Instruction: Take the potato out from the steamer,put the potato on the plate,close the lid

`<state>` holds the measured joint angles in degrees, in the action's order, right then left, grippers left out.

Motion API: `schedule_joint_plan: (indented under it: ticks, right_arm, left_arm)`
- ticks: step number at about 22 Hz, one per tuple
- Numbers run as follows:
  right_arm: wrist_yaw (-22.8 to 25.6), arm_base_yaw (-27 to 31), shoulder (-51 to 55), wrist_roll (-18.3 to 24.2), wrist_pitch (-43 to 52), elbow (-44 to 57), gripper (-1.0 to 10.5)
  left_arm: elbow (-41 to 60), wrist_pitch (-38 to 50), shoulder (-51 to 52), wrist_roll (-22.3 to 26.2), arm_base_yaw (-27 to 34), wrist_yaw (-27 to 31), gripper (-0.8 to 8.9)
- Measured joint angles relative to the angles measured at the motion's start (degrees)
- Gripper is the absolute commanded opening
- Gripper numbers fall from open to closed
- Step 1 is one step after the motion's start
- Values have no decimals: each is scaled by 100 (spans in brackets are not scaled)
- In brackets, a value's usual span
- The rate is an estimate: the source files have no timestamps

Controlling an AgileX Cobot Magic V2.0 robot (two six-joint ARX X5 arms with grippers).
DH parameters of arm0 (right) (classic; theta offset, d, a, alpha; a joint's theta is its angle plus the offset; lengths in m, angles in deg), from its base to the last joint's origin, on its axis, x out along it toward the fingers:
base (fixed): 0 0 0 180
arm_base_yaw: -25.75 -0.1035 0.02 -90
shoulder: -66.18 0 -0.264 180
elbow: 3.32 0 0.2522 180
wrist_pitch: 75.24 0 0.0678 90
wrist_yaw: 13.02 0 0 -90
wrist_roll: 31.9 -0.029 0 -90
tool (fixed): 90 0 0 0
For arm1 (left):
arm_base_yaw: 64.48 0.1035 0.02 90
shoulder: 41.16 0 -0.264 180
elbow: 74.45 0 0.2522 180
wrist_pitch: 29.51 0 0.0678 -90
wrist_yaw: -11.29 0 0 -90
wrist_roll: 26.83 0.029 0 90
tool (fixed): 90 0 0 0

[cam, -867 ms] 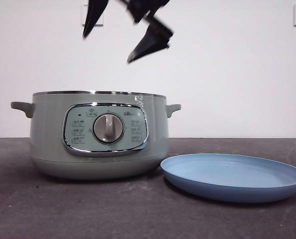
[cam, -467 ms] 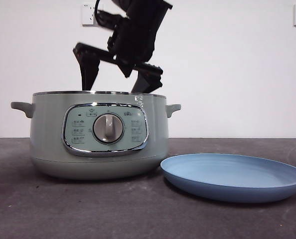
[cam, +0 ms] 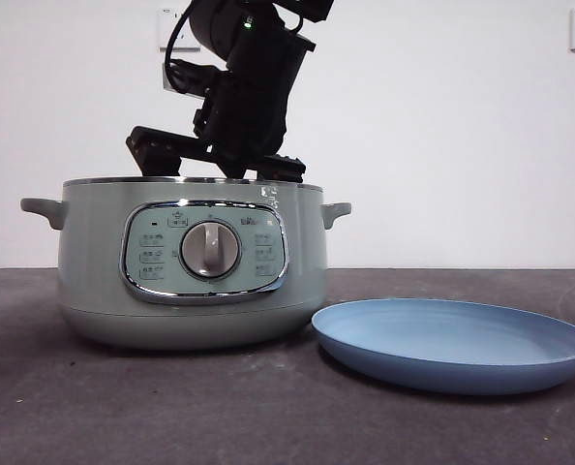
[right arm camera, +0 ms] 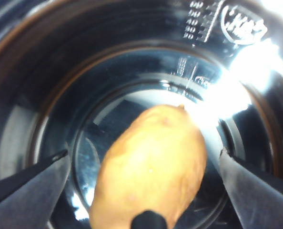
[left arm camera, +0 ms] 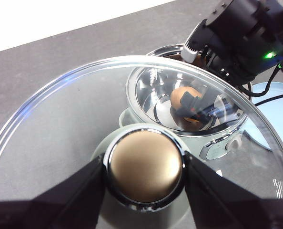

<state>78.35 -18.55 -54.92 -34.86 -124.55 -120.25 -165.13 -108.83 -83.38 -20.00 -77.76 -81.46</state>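
Potato (right arm camera: pixel 151 167) lies on the shiny floor inside the steamer (cam: pixel 193 262). Right gripper (right arm camera: pixel 144 164) reaches down into the pot, its 2 jaws spread wide, 1 on each side of the potato, not touching it. Left gripper (left arm camera: pixel 144 167) clamped on the knob of the lid (left arm camera: pixel 75 109), held away from the steamer. Plate (cam: pixel 452 341) sits just beside the steamer on the dark table (cam: pixel 171 407)

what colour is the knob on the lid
Metallic golden-bronze knob on the lid, chrome-ringed; clearest in the left wrist view.
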Motion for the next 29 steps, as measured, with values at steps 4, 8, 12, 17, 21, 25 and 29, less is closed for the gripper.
schedule_joint_plan:
  ticks: [4, 8, 12, 17, 21, 25, 29]
  right_arm:
    - [118, -33, -55, 66, -107, -22, 442]
    - [162, -39, -79, 63, -249, -22, -27]
    - [168, -57, -76, 87, -219, -22, -11]
    - [170, -66, 529, 127, -387, -22, -11]
    - [184, -20, 1641, 195, -977, -26, -12]
    - [334, 173, 2424, 284, -1895, -26, -12]
    - [468, 535, 3021, 343, -2326, 343, -13]
  left_arm:
    - [0, -2, 0, 0, 2, -13, -8]
    - [0, 0, 0, 0, 2, -22, -9]
    - [0, 0, 0, 0, 2, -22, -9]
    - [0, 4, -2, 0, 2, -42, -8]
    - [0, 33, -2, 0, 2, -149, -8]
    - [0, 131, -2, 0, 2, -356, -8]
    - [0, 155, -2, 0, 2, -358, -9]
